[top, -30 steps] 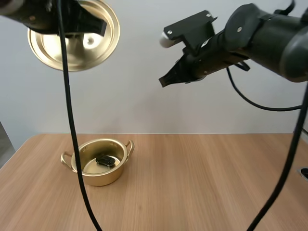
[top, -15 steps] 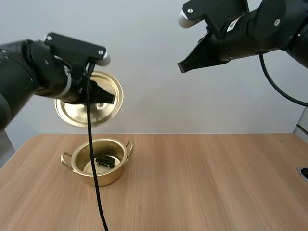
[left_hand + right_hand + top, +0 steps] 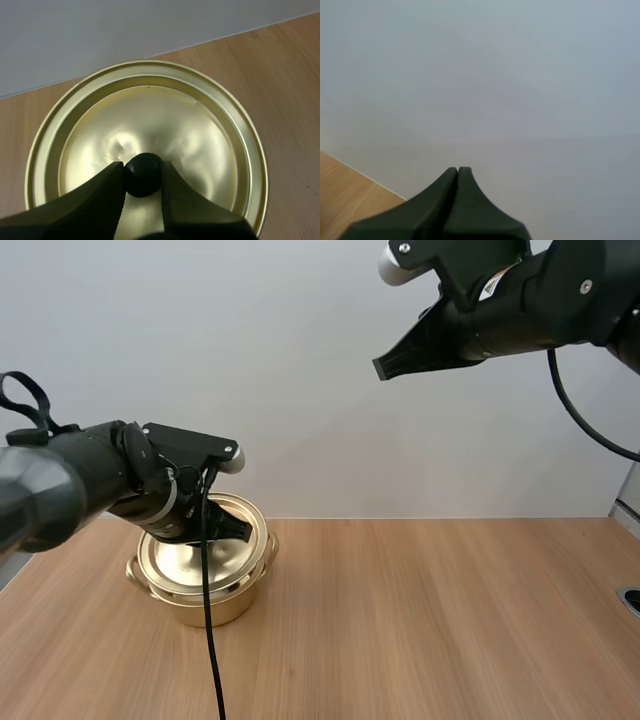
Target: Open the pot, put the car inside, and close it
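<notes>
A gold pot (image 3: 205,602) with two side handles stands on the wooden table at the left. Its gold lid (image 3: 200,555) lies tilted over the pot's mouth and hides the inside. My left gripper (image 3: 238,527) is down at the lid; in the left wrist view its fingers (image 3: 107,195) pinch the lid's black knob (image 3: 143,173) at the centre of the lid (image 3: 200,140). My right gripper (image 3: 384,367) hangs high above the table at the upper right, its fingers (image 3: 456,200) pressed together as one dark wedge, holding nothing.
The wooden table (image 3: 430,630) stretches bare to the right of the pot and in front of it. A plain grey wall stands behind it. A small dark round fitting (image 3: 632,598) sits at the table's far right edge.
My left gripper has brought the lid down from high above onto the pot, covering the small dark car that lay inside. My right arm has risen and then stayed high at the upper right.
</notes>
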`<state>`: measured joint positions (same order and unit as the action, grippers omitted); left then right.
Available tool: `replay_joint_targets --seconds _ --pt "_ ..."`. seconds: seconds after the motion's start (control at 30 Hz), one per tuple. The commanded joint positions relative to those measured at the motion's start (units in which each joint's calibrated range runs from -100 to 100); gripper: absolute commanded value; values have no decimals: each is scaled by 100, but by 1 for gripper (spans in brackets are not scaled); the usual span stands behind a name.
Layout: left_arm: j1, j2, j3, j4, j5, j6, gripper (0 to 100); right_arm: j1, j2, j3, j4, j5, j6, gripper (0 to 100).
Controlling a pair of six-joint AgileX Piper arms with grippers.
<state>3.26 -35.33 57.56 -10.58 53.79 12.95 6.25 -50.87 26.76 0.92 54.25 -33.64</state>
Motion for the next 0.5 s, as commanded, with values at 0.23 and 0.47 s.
replay_joint_targets --seconds 0.23,0.47 --pt "0 683 3 168 -295 57 0 -28 5 -4 0 105 2 0" --pt "0 750 3 230 -494 57 0 -35 5 -4 0 240 2 0"
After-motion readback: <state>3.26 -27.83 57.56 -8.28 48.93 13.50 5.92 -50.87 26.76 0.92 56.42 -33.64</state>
